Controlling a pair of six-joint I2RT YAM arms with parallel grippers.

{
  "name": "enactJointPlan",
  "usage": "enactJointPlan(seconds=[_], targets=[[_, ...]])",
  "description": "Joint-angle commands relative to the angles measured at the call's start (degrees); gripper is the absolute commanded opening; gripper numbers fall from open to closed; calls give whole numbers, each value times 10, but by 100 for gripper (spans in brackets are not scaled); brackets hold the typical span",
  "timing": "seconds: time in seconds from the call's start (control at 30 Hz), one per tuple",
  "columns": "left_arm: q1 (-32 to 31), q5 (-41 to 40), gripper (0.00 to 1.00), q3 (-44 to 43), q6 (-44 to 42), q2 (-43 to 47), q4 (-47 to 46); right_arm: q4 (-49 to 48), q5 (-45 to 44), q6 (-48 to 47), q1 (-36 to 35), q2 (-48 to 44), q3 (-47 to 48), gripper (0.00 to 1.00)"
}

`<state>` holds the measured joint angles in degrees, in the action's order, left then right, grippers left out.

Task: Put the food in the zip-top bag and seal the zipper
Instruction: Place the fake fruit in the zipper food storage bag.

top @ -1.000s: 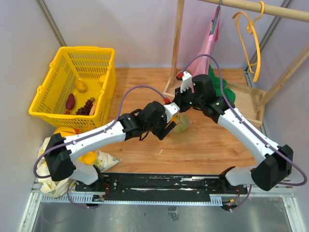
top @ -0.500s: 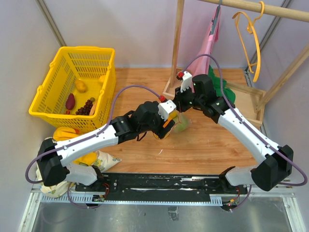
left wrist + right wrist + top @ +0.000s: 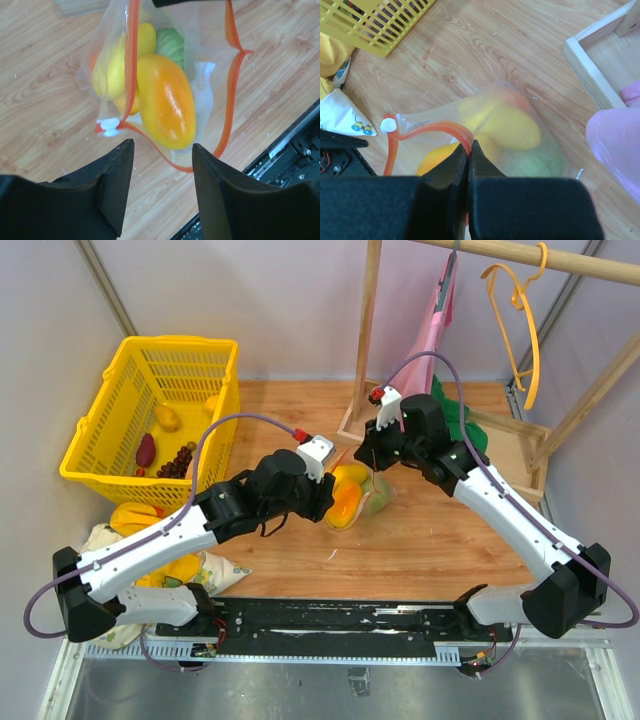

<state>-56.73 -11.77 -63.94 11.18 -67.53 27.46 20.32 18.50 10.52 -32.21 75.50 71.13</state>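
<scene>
The clear zip-top bag [image 3: 380,498] lies on the wooden table with its mouth open toward the near side. Inside are an orange fruit [image 3: 167,102], a yellow fruit [image 3: 117,60] and a green one [image 3: 172,45]. The orange-red zipper [image 3: 131,60] rings the mouth, with a white slider [image 3: 110,126] at one end. My right gripper [image 3: 470,142] is shut on the zipper's upper strip [image 3: 427,129] and holds it up. My left gripper [image 3: 162,145] is open and empty, just short of the bag's mouth. In the top view the left gripper [image 3: 325,502] is left of the bag and the right gripper [image 3: 372,465] above it.
A yellow mesh basket [image 3: 130,370] at the back left holds several more toy fruits. Printed and yellow cloths lie at the near left. A wooden rack [image 3: 365,340] with pink cloth [image 3: 435,325] and an orange hanger [image 3: 525,310] stands at the back right.
My left gripper has drawn back from the bag's mouth to the left, open. The orange fruit now lies in the bag. My right gripper has held still.
</scene>
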Motion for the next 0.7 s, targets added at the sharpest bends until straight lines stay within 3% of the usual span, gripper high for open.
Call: enactJointPlan(seconds=[0.0,0.1,0.53,0.67], targets=[[-4,1,48,3,107,25,50,-27,-17,9,0,-19,-6,1],[-4,3,44,16,144,25,55,-29,-14,12,1,-19,-7,1],[-4,-23,42,40,202,-33,6,-33,-14,16,0,-23,-10,1],[-4,-29,26,47,203,-41,-8,-32,-14,15,1,-24,-10,1]])
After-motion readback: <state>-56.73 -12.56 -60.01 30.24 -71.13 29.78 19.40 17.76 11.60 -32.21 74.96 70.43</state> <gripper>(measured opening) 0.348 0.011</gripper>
